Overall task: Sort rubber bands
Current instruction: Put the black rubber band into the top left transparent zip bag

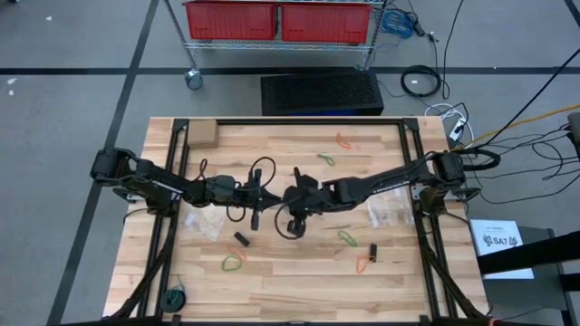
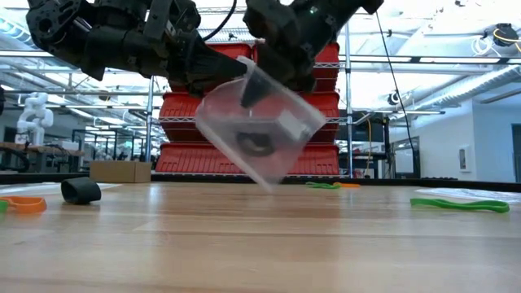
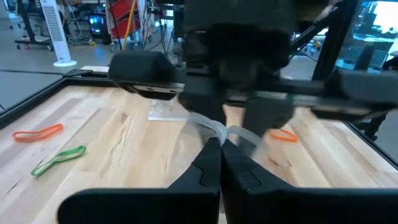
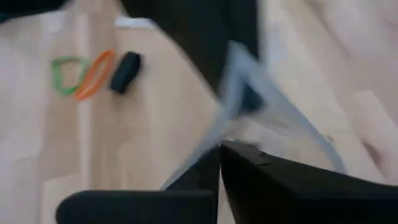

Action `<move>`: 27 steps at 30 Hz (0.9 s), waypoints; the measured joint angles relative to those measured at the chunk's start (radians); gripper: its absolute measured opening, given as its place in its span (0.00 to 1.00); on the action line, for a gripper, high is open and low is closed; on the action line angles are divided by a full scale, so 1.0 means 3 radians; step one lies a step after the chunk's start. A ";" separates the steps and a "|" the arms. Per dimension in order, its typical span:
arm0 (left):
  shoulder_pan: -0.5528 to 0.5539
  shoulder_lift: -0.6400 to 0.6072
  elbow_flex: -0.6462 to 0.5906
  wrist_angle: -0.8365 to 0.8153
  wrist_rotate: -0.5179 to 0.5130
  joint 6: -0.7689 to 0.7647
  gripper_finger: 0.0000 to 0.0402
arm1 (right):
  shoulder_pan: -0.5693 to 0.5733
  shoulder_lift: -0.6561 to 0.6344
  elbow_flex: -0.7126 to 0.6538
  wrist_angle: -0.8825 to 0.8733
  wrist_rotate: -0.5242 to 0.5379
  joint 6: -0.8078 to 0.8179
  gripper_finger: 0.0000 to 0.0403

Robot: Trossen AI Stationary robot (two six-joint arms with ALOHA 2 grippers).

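Above bench (image 1: 299, 290) centre, left end effector (image 1: 256, 196) pinches the clear plastic zip bag (image 2: 259, 130), right end effector's fingers inside, spreading its mouth; a black rubber band (image 2: 255, 143) sits inside, others lie toward 6 o'clock.

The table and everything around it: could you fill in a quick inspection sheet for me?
Surface: wooden table.
Job's things: green band, orange band, black band lie loose; one black band sits in the clear bag.
Clutter: cardboard box, spare bags.
Grippers: left gripper pinches the clear bag above mid-table, right gripper is in its mouth, fingers shut.
Cables: black loops on the floor.
Surroundings: red bins on a wire cart.
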 joint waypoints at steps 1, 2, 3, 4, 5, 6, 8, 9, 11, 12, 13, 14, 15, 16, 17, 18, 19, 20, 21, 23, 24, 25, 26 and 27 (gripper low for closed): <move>0.0000 0.0000 0.0000 0.0000 0.0000 0.0000 0.00 | 0.0003 0.0000 -0.0022 0.0005 0.0088 0.0060 0.01; 0.0000 0.0000 0.0000 0.0000 -0.0001 0.0000 0.00 | 0.0001 0.0000 -0.0046 0.0019 0.0162 0.0134 0.01; 0.0000 0.0000 0.0000 0.0000 -0.0001 -0.0001 0.00 | 0.0001 0.0000 -0.0082 0.0053 0.0250 0.0213 0.01; 0.0000 0.0000 0.0000 0.0000 -0.0001 -0.0002 0.00 | 0.0000 0.0000 -0.0125 0.0094 0.0318 0.0270 0.01; 0.0000 0.0000 0.0000 -0.0001 -0.0001 -0.0003 0.00 | -0.0001 0.0000 -0.0181 0.0160 0.0361 0.0303 0.01; 0.0001 0.0000 0.0000 0.0000 -0.0001 -0.0005 0.00 | -0.0001 0.0000 -0.0242 0.0260 0.0384 0.0330 0.01; 0.0000 0.0000 0.0000 0.0001 -0.0004 -0.0005 0.00 | -0.0001 0.0000 -0.0352 0.0480 0.0385 0.0330 0.03; 0.0000 0.0000 0.0000 0.0004 -0.0005 -0.0005 0.00 | -0.0001 0.0000 -0.0403 0.0594 0.0382 0.0297 0.04; 0.0000 0.0000 0.0000 0.0013 -0.0011 -0.0005 0.00 | -0.0001 0.0000 -0.0482 0.0711 0.0355 0.0222 0.08; 0.0000 0.0000 0.0000 0.0013 -0.0017 -0.0004 0.00 | -0.0001 0.0000 -0.0510 0.0755 0.0300 0.0188 0.11; 0.0000 0.0000 0.0000 0.0013 -0.0016 -0.0005 0.00 | -0.0002 0.0000 -0.0525 0.0801 0.0231 0.0152 0.14; 0.0000 0.0000 0.0000 0.0015 -0.0016 -0.0004 0.00 | -0.0004 0.0000 -0.0531 0.0850 0.0175 0.0108 0.18; 0.0000 0.0000 0.0000 0.0018 -0.0016 -0.0004 0.00 | -0.0004 0.0000 -0.0537 0.0915 0.0130 0.0063 0.21; 0.0000 0.0000 0.0000 0.0022 -0.0016 -0.0004 0.00 | -0.0003 0.0000 -0.0538 0.0974 0.0117 0.0016 0.25; 0.0000 0.0000 0.0000 0.0023 -0.0016 -0.0004 0.00 | -0.0003 0.0000 -0.0539 0.1029 0.0112 -0.0020 0.29; 0.0000 0.0000 0.0000 0.0023 -0.0016 -0.0004 0.00 | -0.0003 0.0000 -0.0540 0.1080 0.0111 -0.0036 0.33; 0.0000 0.0000 0.0000 0.0025 -0.0016 -0.0004 0.00 | -0.0004 0.0000 -0.0540 0.1124 0.0111 -0.0037 0.37; 0.0000 0.0000 0.0000 0.0025 -0.0016 -0.0004 0.00 | -0.0009 0.0000 -0.0540 0.1156 0.0109 -0.0035 0.40; 0.0000 0.0000 0.0000 0.0024 -0.0016 -0.0003 0.00 | -0.0015 0.0000 -0.0540 0.1164 0.0105 -0.0032 0.43; 0.0000 0.0000 0.0000 0.0023 -0.0016 -0.0004 0.00 | -0.0035 0.0000 -0.0540 0.1146 0.0037 -0.0010 0.47; 0.0000 0.0000 0.0000 0.0023 -0.0016 -0.0003 0.00 | -0.0045 0.0000 -0.0540 0.1132 -0.0019 0.0016 0.49; 0.0000 0.0000 0.0000 0.0023 -0.0016 -0.0011 0.00 | -0.0051 0.0000 -0.0540 0.1120 -0.0108 0.0051 0.50; 0.0000 0.0000 0.0000 0.0021 -0.0016 -0.0036 0.00 | -0.0061 0.0000 -0.0540 0.1108 -0.0183 0.0081 0.50; 0.0002 0.0000 0.0000 0.0014 -0.0016 -0.0064 0.00 | -0.0069 0.0000 -0.0540 0.1086 -0.0232 0.0095 0.50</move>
